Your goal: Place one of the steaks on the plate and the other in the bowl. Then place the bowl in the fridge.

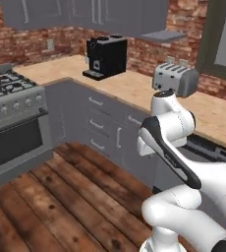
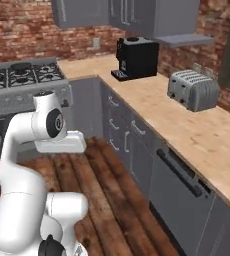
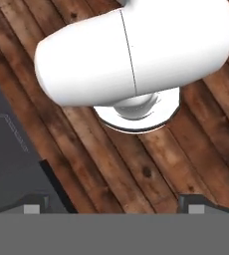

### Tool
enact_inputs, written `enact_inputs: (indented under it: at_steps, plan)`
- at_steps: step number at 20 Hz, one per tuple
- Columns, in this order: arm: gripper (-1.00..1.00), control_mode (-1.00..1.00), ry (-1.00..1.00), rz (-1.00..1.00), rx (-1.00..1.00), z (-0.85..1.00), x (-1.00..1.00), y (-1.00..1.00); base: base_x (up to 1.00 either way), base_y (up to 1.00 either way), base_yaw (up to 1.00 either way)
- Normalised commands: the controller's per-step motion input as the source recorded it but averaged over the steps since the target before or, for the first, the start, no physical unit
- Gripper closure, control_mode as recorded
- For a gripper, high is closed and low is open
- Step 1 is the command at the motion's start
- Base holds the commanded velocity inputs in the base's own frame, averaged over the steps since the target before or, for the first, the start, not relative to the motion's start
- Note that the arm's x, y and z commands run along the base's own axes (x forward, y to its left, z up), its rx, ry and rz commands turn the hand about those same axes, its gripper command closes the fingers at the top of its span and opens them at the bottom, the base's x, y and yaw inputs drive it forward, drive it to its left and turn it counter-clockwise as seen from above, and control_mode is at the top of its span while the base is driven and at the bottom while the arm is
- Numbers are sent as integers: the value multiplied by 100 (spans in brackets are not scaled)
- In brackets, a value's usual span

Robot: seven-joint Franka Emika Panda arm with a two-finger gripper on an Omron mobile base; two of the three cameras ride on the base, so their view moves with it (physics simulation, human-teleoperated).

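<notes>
The gripper (image 3: 114, 206) points straight down at the wooden plank floor (image 3: 151, 164), with its two dark fingertips (image 3: 33, 208) set wide apart near the lower corners of the hand view, so it is open and holds nothing. No steak, bowl, plate or fridge can be made out, so their place relative to the gripper cannot be told. Ahead of the folded arm and above the gripper's level runs the wooden worktop (image 2: 152, 102), carrying a black coffee machine (image 2: 134, 58) and a silver toaster (image 2: 193, 89). A gas stove (image 1: 9, 98) stands off to the arm's left.
</notes>
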Motion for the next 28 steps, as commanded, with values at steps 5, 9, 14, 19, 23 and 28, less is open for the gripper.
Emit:
enact_inputs:
  at_steps: [5,9,14,19,23,28]
  plan:
    - [-100,100,0,0,0,0,0,0,13,-11,82]
    - [-100,100,0,0,0,0,0,0,29,-2,79]
    - [-100,100,0,0,0,0,0,0,40,-10,82]
    - [-100,100,0,0,0,0,0,0,20,-23,75]
    - [-100,100,0,0,0,0,0,0,100,0,36]
    - [-100,100,0,0,0,0,0,0,100,-6,4]
